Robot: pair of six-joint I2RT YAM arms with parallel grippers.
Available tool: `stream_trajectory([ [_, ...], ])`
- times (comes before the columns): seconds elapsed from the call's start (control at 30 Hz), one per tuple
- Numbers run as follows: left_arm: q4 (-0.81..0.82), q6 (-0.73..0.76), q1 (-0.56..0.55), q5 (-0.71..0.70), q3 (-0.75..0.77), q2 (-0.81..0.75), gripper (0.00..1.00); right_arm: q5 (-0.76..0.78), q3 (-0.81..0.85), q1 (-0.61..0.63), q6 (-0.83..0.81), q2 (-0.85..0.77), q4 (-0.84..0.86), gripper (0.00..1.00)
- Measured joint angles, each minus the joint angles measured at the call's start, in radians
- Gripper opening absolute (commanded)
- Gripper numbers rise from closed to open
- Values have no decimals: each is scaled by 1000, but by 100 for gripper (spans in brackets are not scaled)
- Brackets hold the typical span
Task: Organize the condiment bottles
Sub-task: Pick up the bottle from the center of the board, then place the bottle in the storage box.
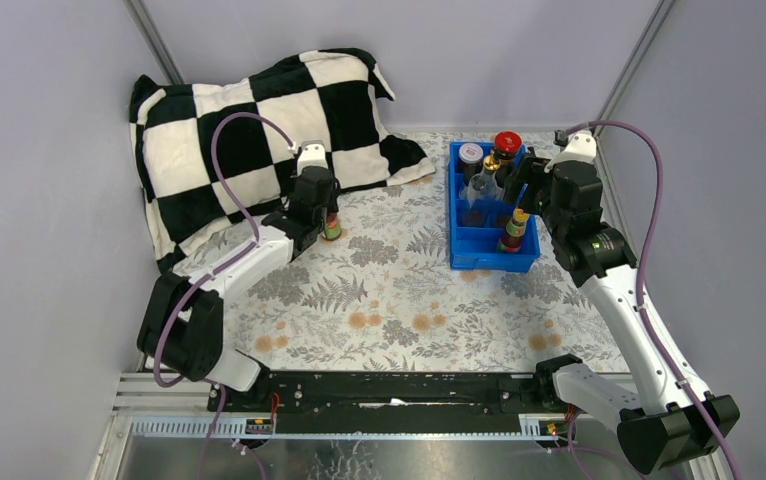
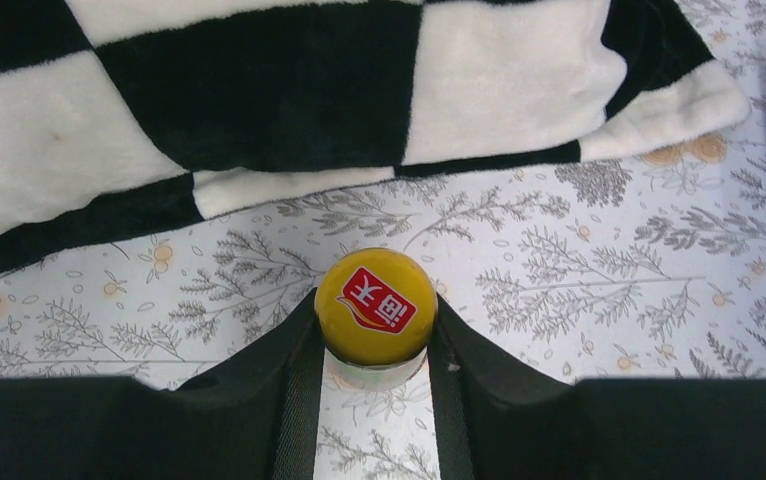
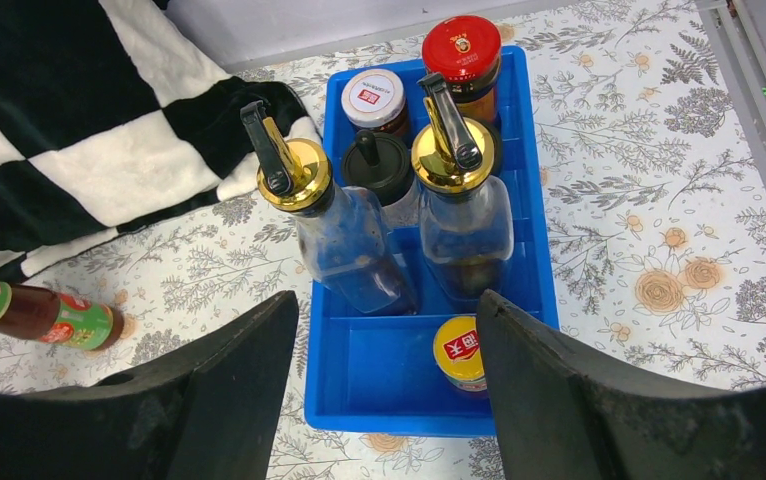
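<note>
Left fingers (image 2: 299, 375): they are standing narrow and gripping the orange-capped sauce bottle (image 2: 375, 305), one finger pressing on each side just under the cap.
Bottle place: it is standing on the table (image 1: 389, 290), near the edge of the checkered blanket (image 1: 259, 110) and well apart from the blue tray (image 3: 379, 400), at 9 o'clock from the tray in the top view.
Right fingers (image 3: 229, 390): they are spreading wide, holding nothing, and hanging over the 6 o'clock end of the tray.
Tray load: it is carrying two gold-spouted bottles (image 3: 294, 175), a black-capped shaker (image 3: 377, 165), a red-lidded jar (image 3: 461, 50), a white-lidded jar (image 3: 373, 95) and a second orange-capped bottle (image 3: 459, 350).
Risk of slipping: the grip is sitting high near the round cap, so I think the bottle may be swinging or sliding out during a lift.
Risk of knocking: the spouts are standing tall, so a low carry may be tipping them.
Risk of arms meeting: the right arm is occupying the space over the tray where the left arm must be coming.
</note>
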Motion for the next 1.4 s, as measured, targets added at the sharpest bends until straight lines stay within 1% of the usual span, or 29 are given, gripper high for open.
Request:
stream_trajectory([
  [0.2,-63,-6,-64,1,-6,-37,25,-6,-6,0,6,-5,-1,72],
  [0.47,-144,-18,-228,-23,-5,-89,25,-17,-6,0,7,-22,-2,74],
  [0.6,-185,-19,-302,-44,26,-92,25,-16,-6,0,10,-32,-6,75],
  [0.73,-216,-19,-373,-69,84,-92,24,-14,-6,0,13,-42,-14,77],
  [1.03,-248,-13,-470,-89,243,-84,24,2,-5,0,18,-56,-29,77],
  [1.2,-245,-5,-507,-84,339,-24,24,24,6,0,19,-64,-53,78],
  [1.4,-243,14,-536,-71,438,99,24,66,34,0,26,-73,-76,79],
])
